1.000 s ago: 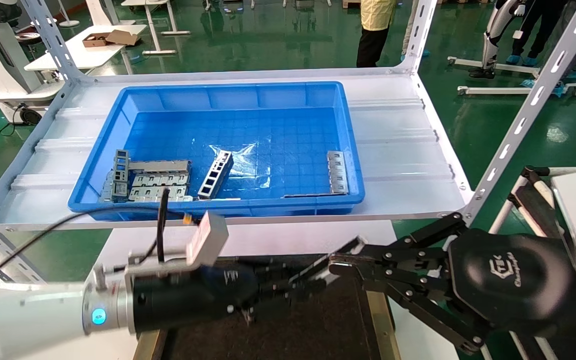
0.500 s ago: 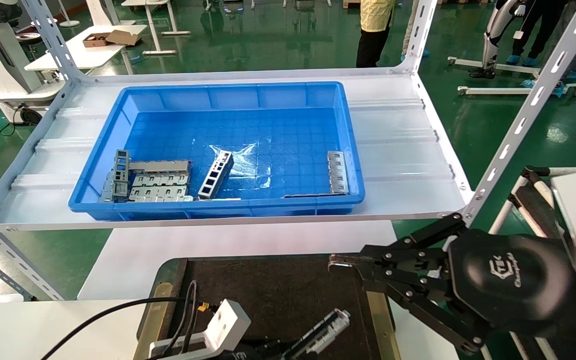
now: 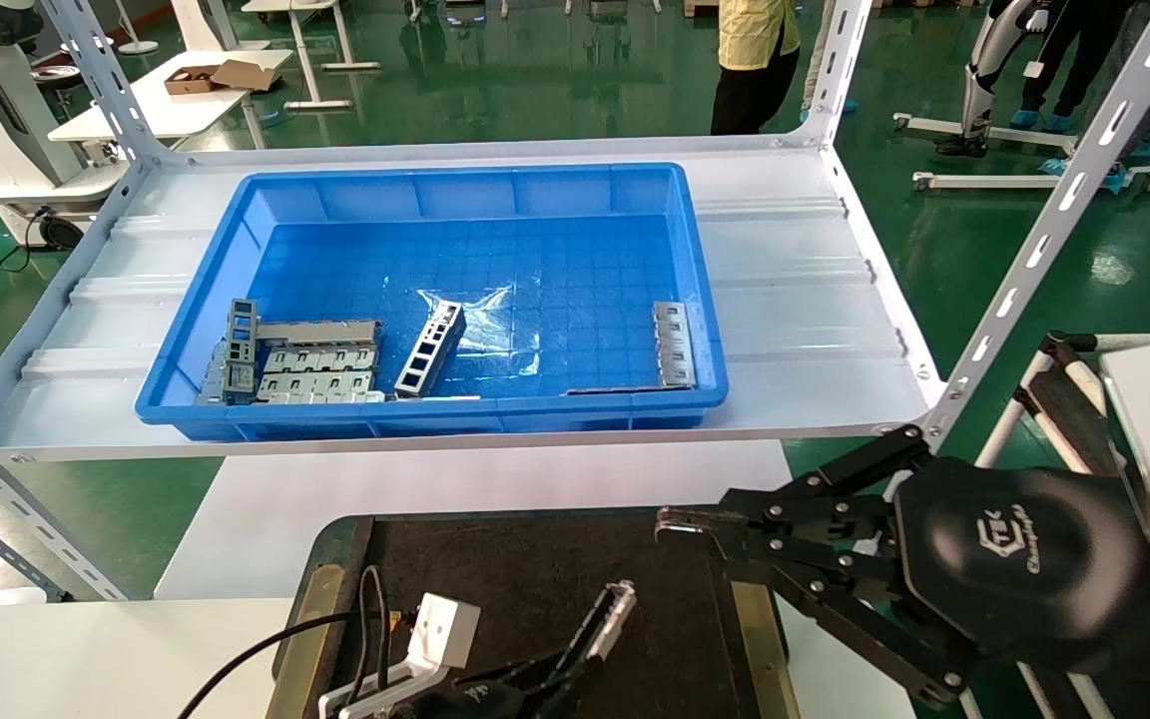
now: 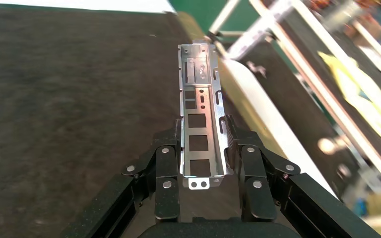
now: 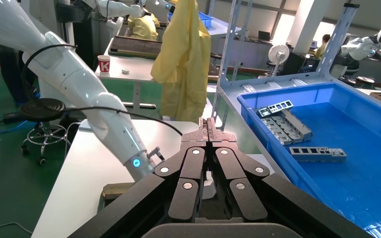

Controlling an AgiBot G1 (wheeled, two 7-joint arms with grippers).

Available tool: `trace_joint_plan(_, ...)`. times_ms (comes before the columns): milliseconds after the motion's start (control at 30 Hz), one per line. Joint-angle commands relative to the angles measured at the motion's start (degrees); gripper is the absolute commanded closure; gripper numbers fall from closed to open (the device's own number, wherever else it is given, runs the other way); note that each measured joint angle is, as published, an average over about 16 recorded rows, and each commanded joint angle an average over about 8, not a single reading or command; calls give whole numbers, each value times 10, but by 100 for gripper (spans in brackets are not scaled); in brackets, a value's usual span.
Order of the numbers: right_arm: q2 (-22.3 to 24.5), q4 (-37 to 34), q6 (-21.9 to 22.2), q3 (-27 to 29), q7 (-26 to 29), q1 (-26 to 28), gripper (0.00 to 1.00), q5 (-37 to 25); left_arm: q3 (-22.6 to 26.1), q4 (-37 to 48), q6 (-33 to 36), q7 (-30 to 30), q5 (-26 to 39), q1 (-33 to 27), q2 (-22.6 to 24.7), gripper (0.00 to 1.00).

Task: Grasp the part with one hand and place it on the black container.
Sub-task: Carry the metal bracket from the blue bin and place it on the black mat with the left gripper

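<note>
My left gripper point(image 3: 575, 654) is at the bottom of the head view, low over the black container point(image 3: 545, 559), a flat dark tray with brass strips along its sides. It is shut on the part point(image 3: 610, 609), a narrow grey metal trough with rectangular slots. In the left wrist view the part point(image 4: 199, 99) sticks out forward between the fingers point(image 4: 164, 166) of that gripper point(image 4: 203, 129), over the tray's dark surface point(image 4: 69, 99). I cannot tell whether it touches the tray. My right gripper point(image 3: 675, 521) is shut and empty by the tray's right side; its own view shows it shut point(image 5: 208, 124).
A big blue bin point(image 3: 435, 185) stands on the white shelf point(image 3: 805, 310) behind the tray. It holds a ladder-like frame point(image 3: 430, 350), flat tabbed plates point(image 3: 320, 364) and another plate point(image 3: 675, 345). Slotted shelf posts point(image 3: 1054, 220) rise at the right. A person point(image 3: 750, 60) stands behind.
My left arm has dropped from across the middle of the head view to its bottom edge, carrying the part down over the tray. The right gripper has not moved.
</note>
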Motion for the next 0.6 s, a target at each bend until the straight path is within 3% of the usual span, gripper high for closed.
trace_joint_plan(33, 0, 0, 0, 0, 0, 0, 100, 0, 4, 0, -35, -8, -1, 8, 10, 100)
trace_joint_plan(400, 0, 0, 0, 0, 0, 0, 100, 0, 34, 9, -230, -15, -32, 19, 87, 100)
trace_joint_plan(600, 0, 0, 0, 0, 0, 0, 100, 0, 50, 21, -297, -6, -67, 8, 120, 100)
